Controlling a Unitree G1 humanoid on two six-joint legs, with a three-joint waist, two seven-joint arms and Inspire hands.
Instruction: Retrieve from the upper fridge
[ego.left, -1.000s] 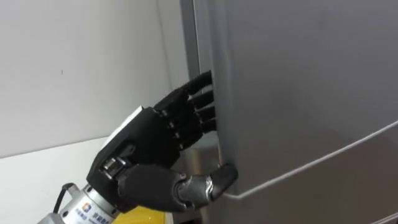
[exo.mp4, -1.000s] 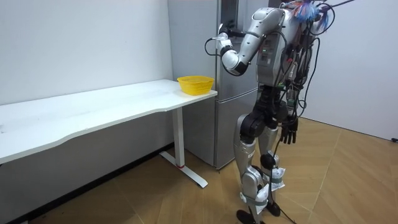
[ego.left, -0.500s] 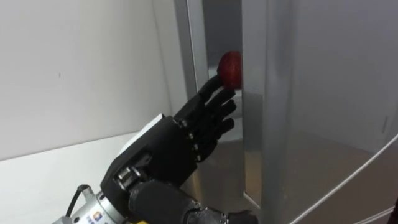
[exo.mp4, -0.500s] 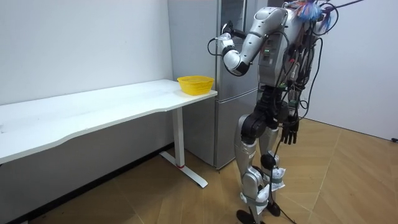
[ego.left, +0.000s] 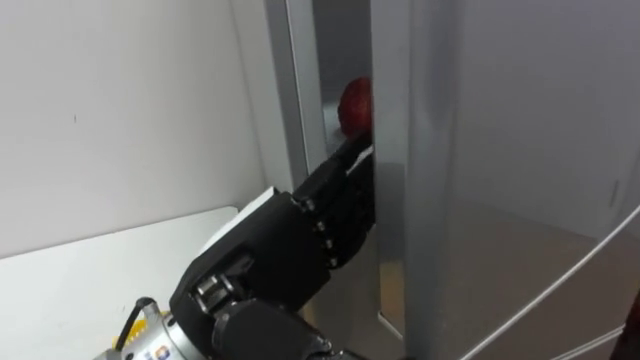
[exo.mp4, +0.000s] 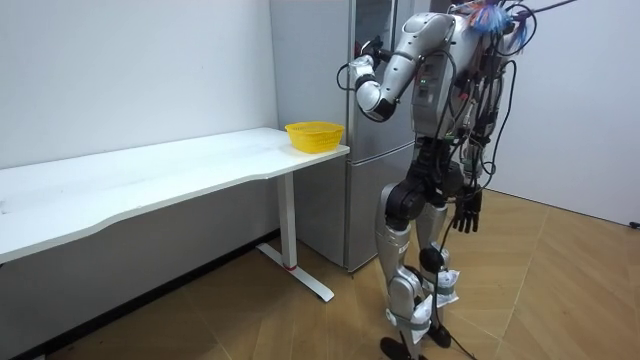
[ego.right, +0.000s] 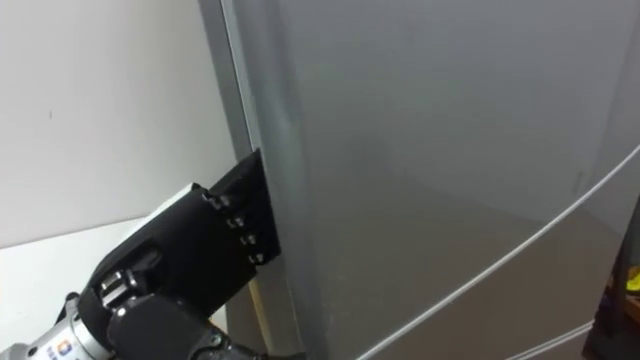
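Standing: the robot is upright on a wooden floor, facing a tall grey metal fridge (exo.mp4: 362, 200), with a white tabletop (exo.mp4: 150, 175) at its 9 o'clock.
Door: the upper door (ego.left: 500, 150) is ajar, leaving a narrow upright gap along its edge.
Left hand: the black left hand (ego.left: 290, 250) comes in from 7 o'clock of the left eye view. Its fingers are straight and slid into the gap against the door's edge. Its palm is outside and it grips nothing. The fingertips are hidden behind the door's edge.
Right hand: the right hand (exo.mp4: 466, 212) hangs at the robot's side with relaxed fingers and is empty.
Task's thing: a red round object (ego.left: 356, 104), perhaps an apple, sits inside the upper compartment at 12 o'clock of the left hand's fingers, close above them. I cannot tell whether they touch.
Nearby: a yellow mesh basket (exo.mp4: 314, 135) rests on the tabletop's end nearest the fridge.
Done: the door seems started, open by only a crack.
Left: likely swinging the door wide, grasping the red thing and bringing it out.
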